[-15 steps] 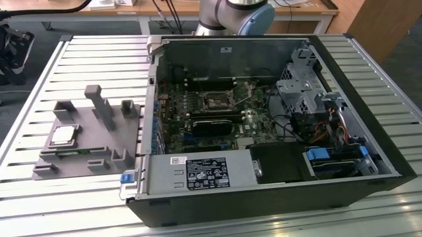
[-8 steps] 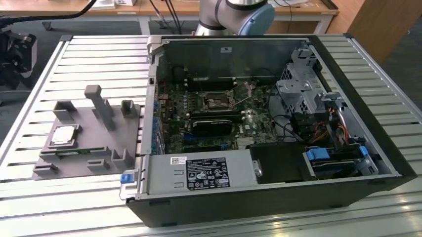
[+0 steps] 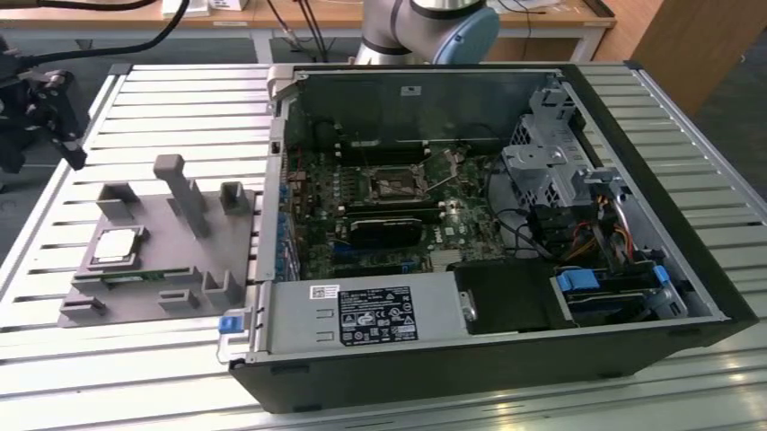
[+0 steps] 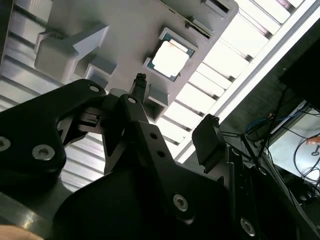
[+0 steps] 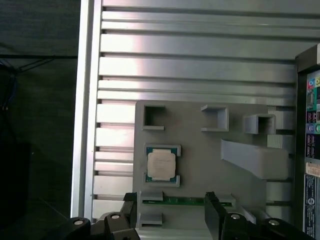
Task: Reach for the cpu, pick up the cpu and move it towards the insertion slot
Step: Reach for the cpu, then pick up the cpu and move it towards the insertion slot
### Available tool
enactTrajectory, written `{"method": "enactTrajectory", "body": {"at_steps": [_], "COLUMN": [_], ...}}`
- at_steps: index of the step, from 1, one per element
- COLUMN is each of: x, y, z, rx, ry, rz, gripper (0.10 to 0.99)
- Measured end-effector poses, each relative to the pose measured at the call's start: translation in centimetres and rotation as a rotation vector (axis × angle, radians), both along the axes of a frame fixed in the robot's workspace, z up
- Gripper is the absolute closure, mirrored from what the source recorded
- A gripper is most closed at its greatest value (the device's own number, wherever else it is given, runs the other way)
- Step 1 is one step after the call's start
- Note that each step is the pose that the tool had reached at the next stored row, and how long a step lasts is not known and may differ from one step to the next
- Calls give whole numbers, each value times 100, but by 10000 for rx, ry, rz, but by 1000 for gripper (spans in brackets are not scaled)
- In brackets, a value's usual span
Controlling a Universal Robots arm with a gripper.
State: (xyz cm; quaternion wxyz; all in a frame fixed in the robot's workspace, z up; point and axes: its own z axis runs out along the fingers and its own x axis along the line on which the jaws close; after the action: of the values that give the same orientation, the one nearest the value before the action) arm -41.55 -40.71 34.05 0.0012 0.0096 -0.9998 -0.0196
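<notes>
Hovering clear of the grey fixture plate (image 5: 200, 150), the gripper (image 5: 170, 197) has its two black fingers (image 5: 210, 200) spread wide with nothing between them; it is released and empty. In the first wrist view the fingertips frame the plate's edge where a narrow green memory stick (image 5: 182, 201) lies in its groove. The first wrist view looks almost straight down on the plate, so the wrist is turned with the fingers pointing downward.

The cpu (image 5: 161, 165) sits flat in its square recess on the fixture plate, silver top up, just past the memory stick and apart from both fingertips. Nothing touches it. In the exterior view the black tool hardware hangs off the plate's far corner on the exterior view's left, above the slatted metal table (image 3: 180, 99). The arm (image 3: 432, 27) has its blue-capped joint well beyond the plate, behind the open computer case (image 3: 480, 377).

That case lies on its side just beside the fixture plate, on the exterior view's right. The insertion slot (image 3: 392, 184), a silver-framed square with a dark centre, is on the motherboard inside it, well apart from the plate and from the gripper.
</notes>
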Motion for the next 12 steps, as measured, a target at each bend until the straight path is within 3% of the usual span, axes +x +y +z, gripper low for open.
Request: {"method": "enactTrajectory", "body": {"at_steps": [12], "x": [-4], "y": [-9], "z": [-202], "rx": [36], "ry": [15], "rz": [130], "gripper": [439]}}
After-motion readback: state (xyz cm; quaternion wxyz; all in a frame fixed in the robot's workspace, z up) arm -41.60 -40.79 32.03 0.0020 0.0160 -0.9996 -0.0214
